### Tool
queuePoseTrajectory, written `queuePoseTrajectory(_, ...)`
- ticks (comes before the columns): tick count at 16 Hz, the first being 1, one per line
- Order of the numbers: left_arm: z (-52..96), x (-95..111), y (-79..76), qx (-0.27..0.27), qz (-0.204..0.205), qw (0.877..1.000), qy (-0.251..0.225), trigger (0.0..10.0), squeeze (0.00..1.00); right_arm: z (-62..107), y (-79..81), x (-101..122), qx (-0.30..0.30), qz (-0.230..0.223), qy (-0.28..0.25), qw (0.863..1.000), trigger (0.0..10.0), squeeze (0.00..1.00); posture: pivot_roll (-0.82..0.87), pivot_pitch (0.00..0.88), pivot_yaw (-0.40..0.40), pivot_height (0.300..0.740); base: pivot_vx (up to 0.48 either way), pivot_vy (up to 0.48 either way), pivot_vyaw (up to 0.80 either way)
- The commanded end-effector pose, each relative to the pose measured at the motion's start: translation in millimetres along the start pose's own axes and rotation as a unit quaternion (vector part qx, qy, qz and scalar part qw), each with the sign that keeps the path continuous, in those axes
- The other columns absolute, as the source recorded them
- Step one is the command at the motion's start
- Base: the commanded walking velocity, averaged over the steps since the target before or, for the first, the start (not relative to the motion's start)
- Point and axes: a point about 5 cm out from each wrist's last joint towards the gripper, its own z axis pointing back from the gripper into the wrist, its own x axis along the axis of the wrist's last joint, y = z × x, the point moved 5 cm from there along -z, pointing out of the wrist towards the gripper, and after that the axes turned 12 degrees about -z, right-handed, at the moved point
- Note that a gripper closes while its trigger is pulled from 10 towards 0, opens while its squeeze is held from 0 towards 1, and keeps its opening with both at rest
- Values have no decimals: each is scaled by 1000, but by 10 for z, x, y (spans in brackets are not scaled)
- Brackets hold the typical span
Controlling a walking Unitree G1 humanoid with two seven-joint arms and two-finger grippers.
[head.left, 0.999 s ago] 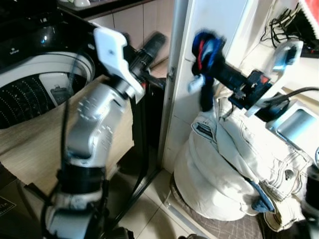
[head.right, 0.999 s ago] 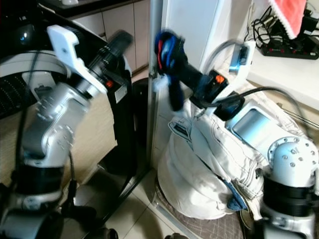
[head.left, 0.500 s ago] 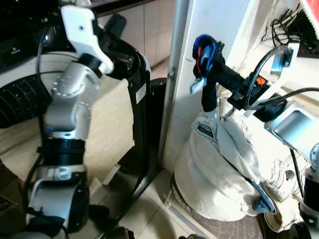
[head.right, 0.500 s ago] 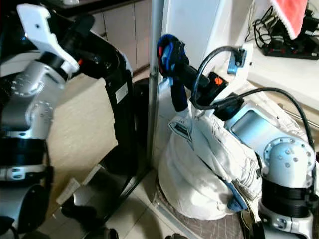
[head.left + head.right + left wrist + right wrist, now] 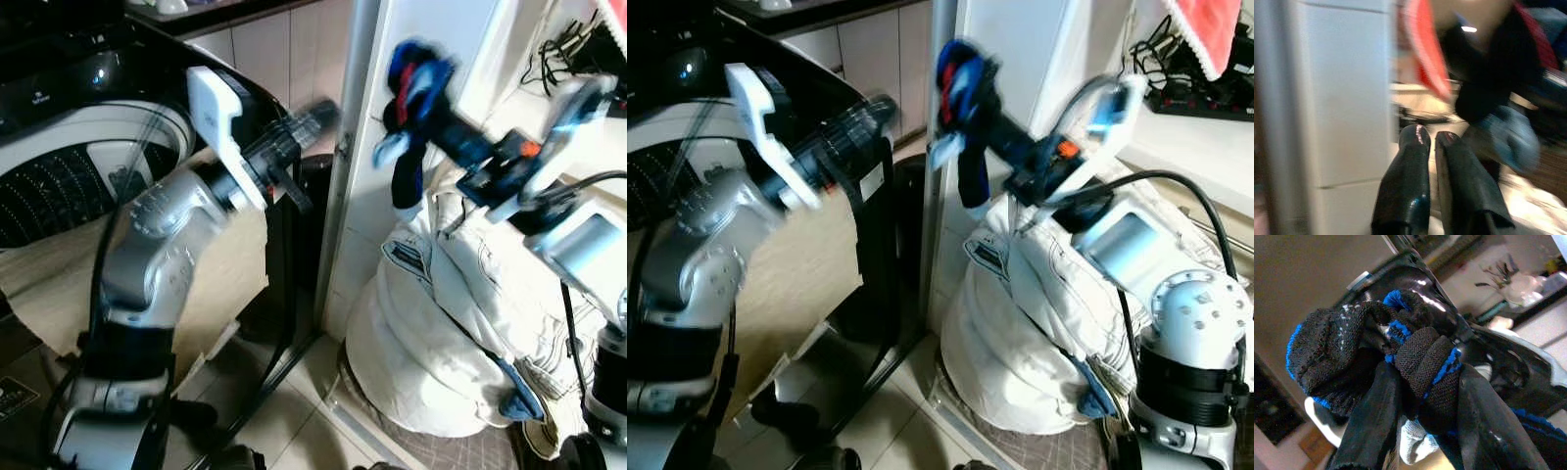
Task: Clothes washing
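Dark blue-trimmed garment (image 5: 1400, 362) pinched between the 2 fingers of the right gripper (image 5: 416, 83), held aloft above the white laundry bag (image 5: 431, 333). Left gripper (image 5: 1431, 142) raised left of the bag, fingers pressed together, beside the washing machine (image 5: 78, 147).

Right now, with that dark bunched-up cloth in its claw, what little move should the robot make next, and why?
Probably hold the right gripper about where it is and bring the left gripper over, opening, to take the garment. The right gripper is clamped on the black-and-blue garment, held above the white laundry bag, and the left gripper is empty.
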Motion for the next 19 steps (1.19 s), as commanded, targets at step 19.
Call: queuePoseTrajectory(19, -160, 42, -159, 25, -2, 1000, -1, 10000, 1000, -17, 98, -74, 24, -26, 13, 999, 10000, 0, -118, 37, -28, 740, 0, 0, 0)
